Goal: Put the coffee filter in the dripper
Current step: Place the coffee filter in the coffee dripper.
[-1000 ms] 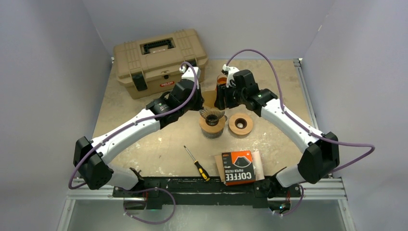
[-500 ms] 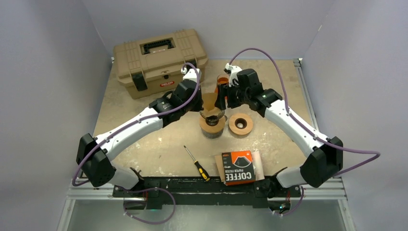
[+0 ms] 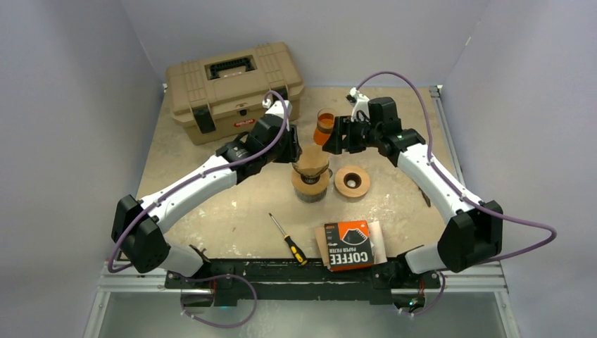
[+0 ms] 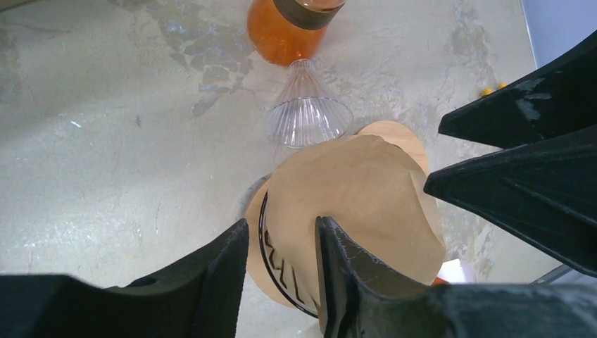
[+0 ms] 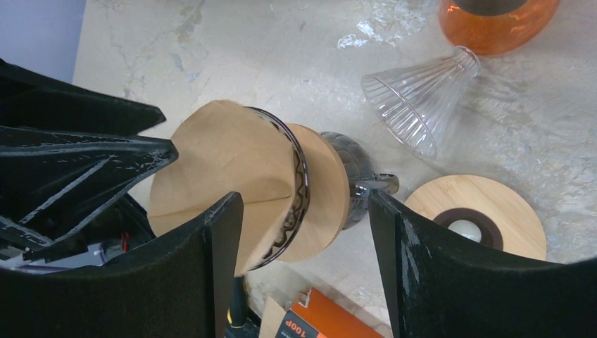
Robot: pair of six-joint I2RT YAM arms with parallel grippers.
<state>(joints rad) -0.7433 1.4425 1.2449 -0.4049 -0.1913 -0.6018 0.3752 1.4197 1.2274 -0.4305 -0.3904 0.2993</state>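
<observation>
The brown paper coffee filter (image 3: 314, 158) sits as an open cone in the dripper (image 3: 310, 180), a black wire basket on a wooden collar at mid-table. In the left wrist view the filter (image 4: 355, 201) fills the wire rim (image 4: 266, 246). My left gripper (image 3: 294, 146) is at the dripper's left rim, jaws parted (image 4: 281, 225) with the filter's edge and the wire rim in the gap, a space showing beside them. My right gripper (image 3: 332, 139) hangs just behind and right of the dripper, wide open (image 5: 306, 211) and holding nothing.
An orange glass (image 3: 324, 124) and a clear glass funnel (image 5: 422, 105) lie behind the dripper. A wooden ring (image 3: 352, 181) sits to its right. A tan toolbox (image 3: 232, 84) is at back left. Near the front are a screwdriver (image 3: 288, 239) and a filter pack (image 3: 350, 244).
The filter came down from above the dripper into it. My left jaws went from shut to parted. My right gripper drew back to the right, away from the filter.
</observation>
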